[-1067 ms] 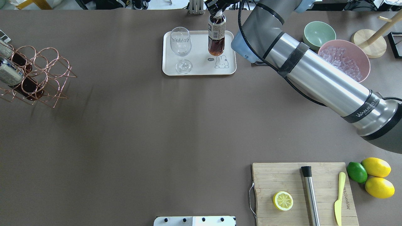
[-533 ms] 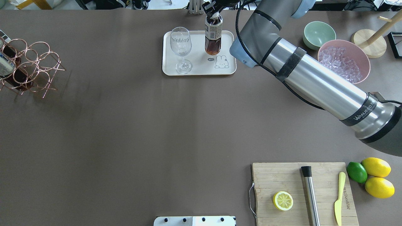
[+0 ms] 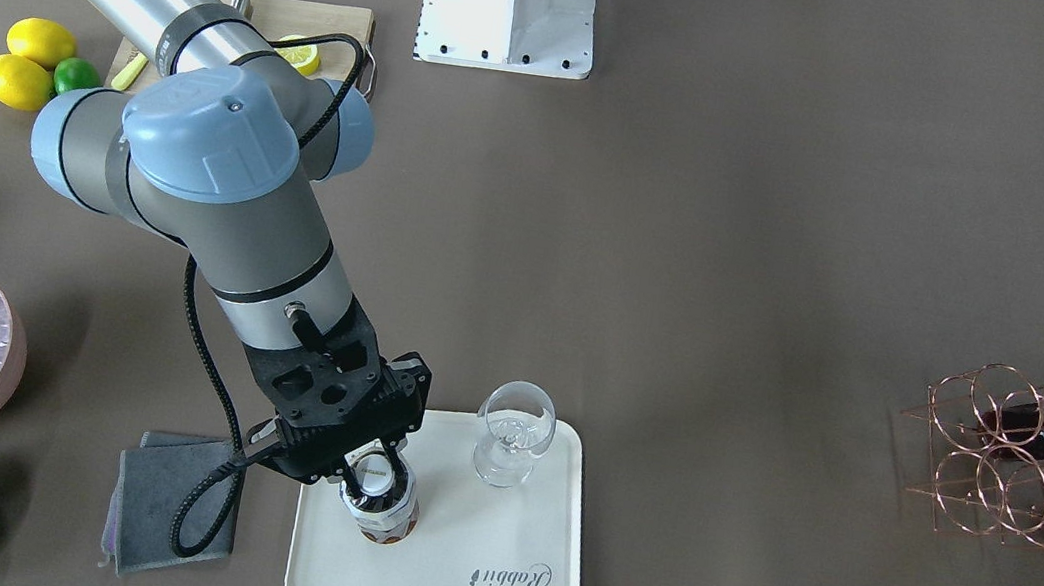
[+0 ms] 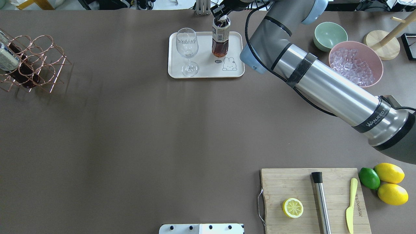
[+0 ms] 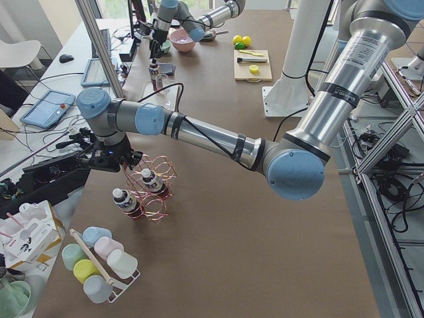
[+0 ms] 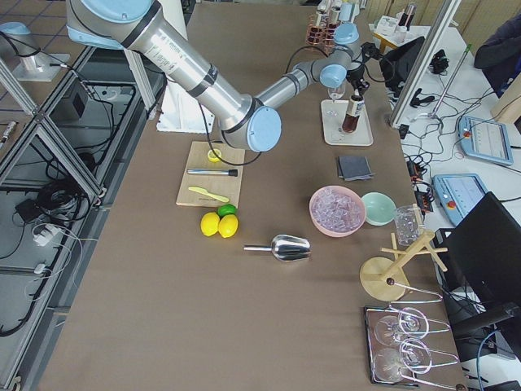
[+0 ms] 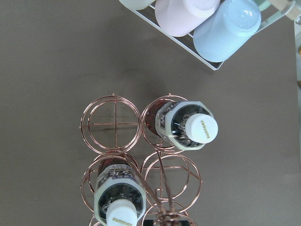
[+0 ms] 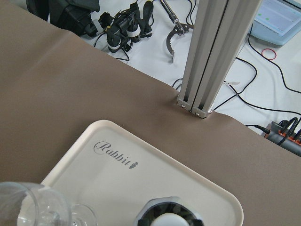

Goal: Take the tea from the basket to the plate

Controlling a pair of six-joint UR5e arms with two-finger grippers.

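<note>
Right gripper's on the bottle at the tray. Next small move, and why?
Probably open the right gripper and lift straight up. The bottle stands upright, its base seemingly down on the tray and apart from the glass, with the fingers closed at its cap, so letting go looks safe.

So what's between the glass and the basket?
Only the plate's rim, then bare table, as the overhead view shows.

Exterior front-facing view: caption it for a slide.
Right gripper holds white-capped dark tea bottle upright on cream rectangular tray, beside clear stemmed glass.
</note>
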